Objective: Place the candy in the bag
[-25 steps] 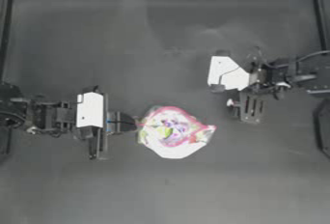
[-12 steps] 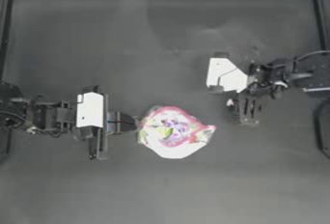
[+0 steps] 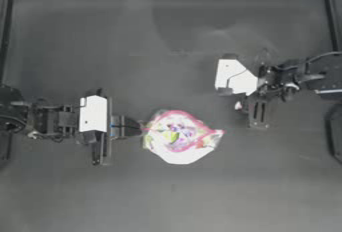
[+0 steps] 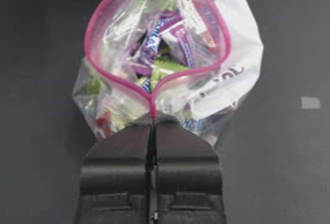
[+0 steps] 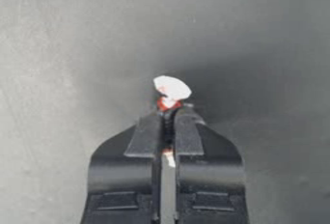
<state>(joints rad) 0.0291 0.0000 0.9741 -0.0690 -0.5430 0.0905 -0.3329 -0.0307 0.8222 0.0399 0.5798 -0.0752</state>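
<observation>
- The left gripper (image 4: 153, 121) pinches the edge of the bag (image 3: 179, 136), mouth wide open, mid-table
- The right gripper (image 5: 169, 111) squeezes the candy (image 5: 171, 89), up and right of the bag

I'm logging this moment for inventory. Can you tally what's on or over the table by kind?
Bags: 1, the bag, its edge pinched by the left gripper
Loose candy: 1, the candy, held by the right gripper
Grippers: 2
Total: 4
</observation>
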